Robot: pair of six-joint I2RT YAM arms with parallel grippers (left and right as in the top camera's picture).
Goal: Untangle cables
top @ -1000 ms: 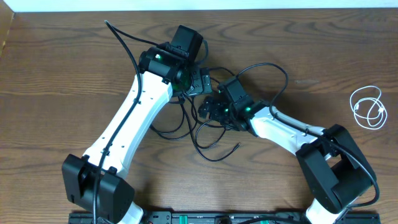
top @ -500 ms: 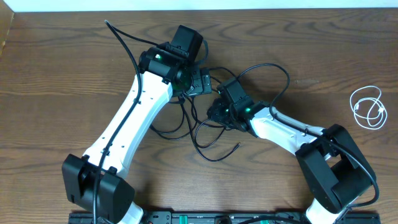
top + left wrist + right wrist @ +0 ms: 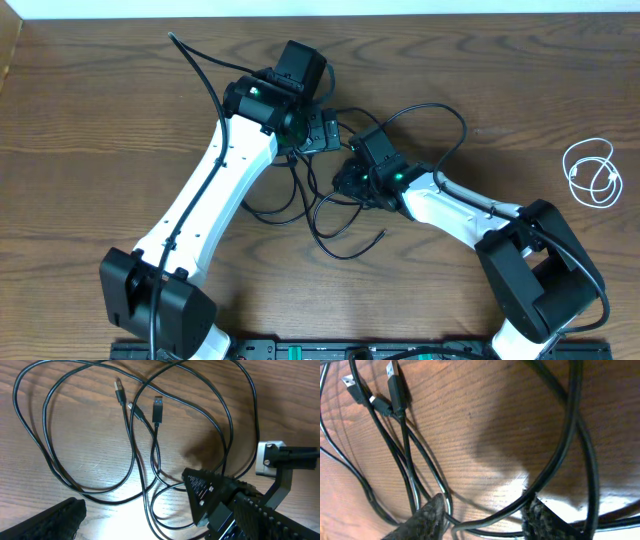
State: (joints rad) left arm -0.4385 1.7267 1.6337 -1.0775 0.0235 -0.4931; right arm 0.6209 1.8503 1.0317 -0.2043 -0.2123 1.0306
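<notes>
Several long black cables (image 3: pixel 335 215) lie tangled on the wooden table between the two arms, with one loop (image 3: pixel 440 115) arching to the right. Their plug ends show in the left wrist view (image 3: pixel 157 409) and the right wrist view (image 3: pixel 396 385). A short white cable (image 3: pixel 590 172) lies coiled apart at the far right. My left gripper (image 3: pixel 318 132) (image 3: pixel 135 517) is wide open high over the tangle, with black strands running between its fingers. My right gripper (image 3: pixel 350 180) (image 3: pixel 482 517) is open at the table surface, with a black loop lying between its fingertips.
A thicker black wire (image 3: pixel 205 80) runs from the left arm toward the table's far edge. The arm bases stand at the near edge, left (image 3: pixel 155 300) and right (image 3: pixel 540 280). The table's back edge meets a white wall (image 3: pixel 320 8).
My right gripper has partly closed within the tangle, staying in the same place. The left arm has not moved.
</notes>
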